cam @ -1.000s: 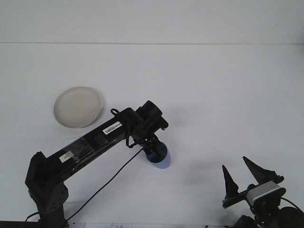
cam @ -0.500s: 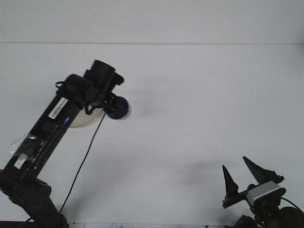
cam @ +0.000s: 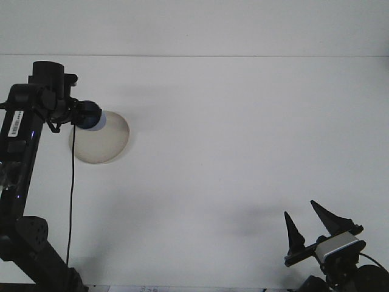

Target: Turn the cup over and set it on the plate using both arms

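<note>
Small blue cup [cam: 91, 115] clamped in left gripper [cam: 78, 114] over plate's [cam: 106, 149] ten-o'clock rim — likely light, rigid, slick, best pinched at wall near rim — right gripper [cam: 311, 224] idle, fingers spread, at table's [cam: 243, 121] five o'clock.

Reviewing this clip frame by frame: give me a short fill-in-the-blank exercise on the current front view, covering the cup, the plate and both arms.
1. The blue cup is held by the ______ end effector.
2. The cup hangs over the upper-left edge of the ______.
3. The right end effector, at the lower right, has its fingers ______ and holds nothing.
4. The plate rests on the white ______.

Missing words: left; plate; open; table
</note>
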You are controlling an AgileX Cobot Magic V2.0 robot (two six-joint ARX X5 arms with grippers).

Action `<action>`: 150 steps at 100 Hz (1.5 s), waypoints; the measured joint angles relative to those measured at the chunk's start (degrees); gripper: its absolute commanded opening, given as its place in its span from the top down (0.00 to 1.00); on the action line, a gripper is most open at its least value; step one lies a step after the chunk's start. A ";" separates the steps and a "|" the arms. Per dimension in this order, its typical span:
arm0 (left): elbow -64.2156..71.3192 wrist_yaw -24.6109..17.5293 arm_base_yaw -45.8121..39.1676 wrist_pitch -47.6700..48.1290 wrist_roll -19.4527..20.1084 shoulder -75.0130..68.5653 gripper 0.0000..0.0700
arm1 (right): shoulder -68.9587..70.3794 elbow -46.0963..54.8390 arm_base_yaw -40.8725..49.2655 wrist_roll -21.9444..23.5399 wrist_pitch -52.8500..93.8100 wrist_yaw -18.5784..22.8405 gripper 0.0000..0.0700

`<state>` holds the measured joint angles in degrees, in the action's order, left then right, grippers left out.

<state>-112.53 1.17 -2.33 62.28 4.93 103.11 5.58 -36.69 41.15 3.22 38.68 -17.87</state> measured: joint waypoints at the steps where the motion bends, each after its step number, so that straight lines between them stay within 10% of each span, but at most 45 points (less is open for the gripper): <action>1: 0.00 0.00 -0.11 -0.15 0.00 0.15 0.99 | 0.00 0.00 0.00 0.00 -0.02 0.00 0.32; 94: 0.00 2.62 -1.53 -1.07 -0.57 14.43 0.99 | 0.00 0.11 0.00 0.02 0.07 -0.02 0.32; 121: 0.00 0.04 -2.58 -0.81 -2.12 14.43 0.75 | 0.00 0.11 0.00 0.02 0.04 -0.02 0.32; 136: 0.00 -0.04 -2.51 -0.83 -2.95 14.43 0.27 | 0.00 0.11 0.00 0.02 0.04 -0.02 0.32; 150: 0.00 -0.04 -2.84 -0.85 -3.15 14.43 0.25 | 0.00 0.11 0.00 0.02 0.04 -0.02 0.32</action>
<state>-112.53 1.13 -5.17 61.43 1.78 117.54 5.58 -36.58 41.15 3.25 38.72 -17.89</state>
